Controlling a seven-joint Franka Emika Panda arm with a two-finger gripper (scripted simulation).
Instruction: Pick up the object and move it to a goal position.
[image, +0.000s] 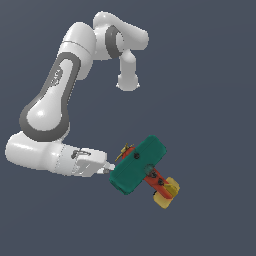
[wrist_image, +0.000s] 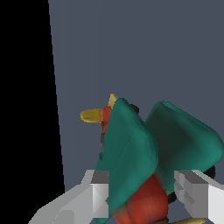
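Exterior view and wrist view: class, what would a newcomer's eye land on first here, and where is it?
The toy biplane stands out: teal-green wings, red body, yellow tail, low in the exterior view against plain dark grey. The white arm loops above it, toward that view's left. In the wrist view the end effector has a finger on either side of the plane.

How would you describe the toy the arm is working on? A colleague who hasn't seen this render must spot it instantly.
Follow the white robot arm down to its gripper, low in the exterior view. The toy biplane sits right at the fingertips, between the fingers in the wrist view. It is the only coloured thing against the plain grey-blue background: teal-green wings, red body, yellow tail.
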